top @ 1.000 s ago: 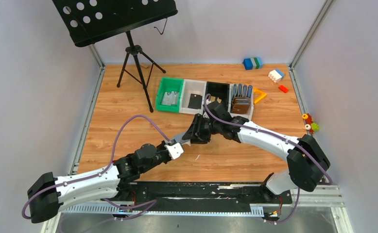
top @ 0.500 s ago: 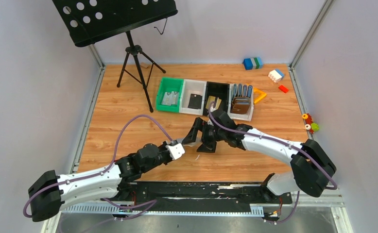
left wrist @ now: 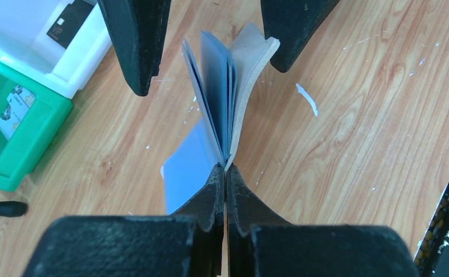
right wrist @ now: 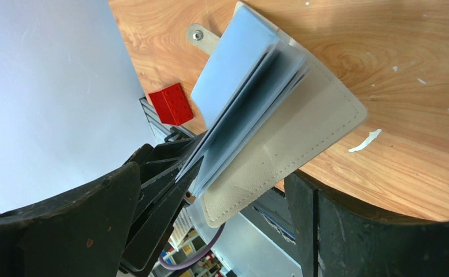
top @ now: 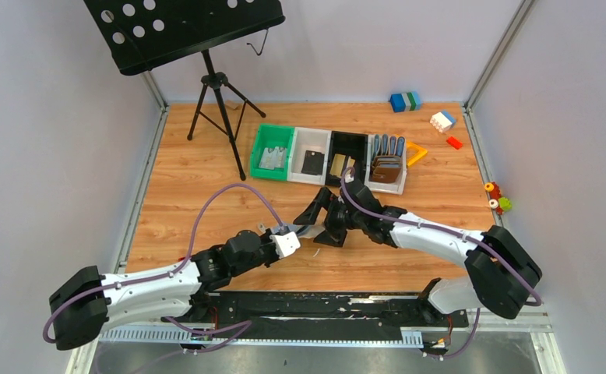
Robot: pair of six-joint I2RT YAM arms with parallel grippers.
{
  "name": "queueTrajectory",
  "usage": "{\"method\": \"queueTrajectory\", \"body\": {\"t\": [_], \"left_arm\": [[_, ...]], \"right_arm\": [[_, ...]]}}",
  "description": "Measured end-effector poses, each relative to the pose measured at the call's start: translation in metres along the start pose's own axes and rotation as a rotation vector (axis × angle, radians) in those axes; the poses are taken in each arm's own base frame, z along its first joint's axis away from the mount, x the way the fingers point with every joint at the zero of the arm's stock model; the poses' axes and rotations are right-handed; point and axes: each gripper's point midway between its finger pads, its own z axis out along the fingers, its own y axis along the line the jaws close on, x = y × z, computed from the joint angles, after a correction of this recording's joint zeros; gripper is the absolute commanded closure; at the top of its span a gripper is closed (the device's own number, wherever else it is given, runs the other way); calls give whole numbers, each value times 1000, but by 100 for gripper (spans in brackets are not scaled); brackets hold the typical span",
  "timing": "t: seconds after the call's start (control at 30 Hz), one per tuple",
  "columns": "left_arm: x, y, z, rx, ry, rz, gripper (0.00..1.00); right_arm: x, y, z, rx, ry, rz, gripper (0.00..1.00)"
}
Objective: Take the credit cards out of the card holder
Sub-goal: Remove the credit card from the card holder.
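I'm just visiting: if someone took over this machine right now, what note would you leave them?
Left tool: shut on one end of the card holder, which is fanned open.
Right tool: open, fingers either side of the holder, not gripping.
Done: two silvery grey cards, a black card and two gold cards lie in the bins.
Left: confirm the pale blue sleeves are empty; no card shows in them, but not all are visible inside.

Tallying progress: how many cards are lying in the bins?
5: two silvery cards in the green bin, a black card in the white bin, two gold cards in the black bin. Others may be stacked beneath.
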Motion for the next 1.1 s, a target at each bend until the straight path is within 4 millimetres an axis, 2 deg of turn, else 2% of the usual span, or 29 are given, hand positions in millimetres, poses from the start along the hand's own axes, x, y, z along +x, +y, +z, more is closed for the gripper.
{"method": "queueTrajectory", "body": {"t": [0.33,0.47,0.63,0.77,0.87,0.93,1.0,1.1], "left_arm": [[0,-7,2,32,-2,4,100],[-2,-11,3,52,-11,6,100],[-4,-14,3,66,-22,6,100],[-6,-16,2,81,-30,8,99],[-7,-19,2,98,-36,9,94],[-7,-21,2,107,-40,9,87],[-7,-23,1,117,-45,9,69],[-10,-26,-1,134,-58,3,49]], "right_arm": [[-6,-9,5,19,-41,93,18],[-6,-17,11,47,-38,114,25],[-7,-25,14,78,-42,127,41],[-8,-28,14,92,-51,124,65],[-8,-32,13,105,-55,117,80],[-8,-33,13,109,-55,111,90],[-8,-32,13,107,-56,101,99],[-11,-34,13,110,-64,55,100]]}}
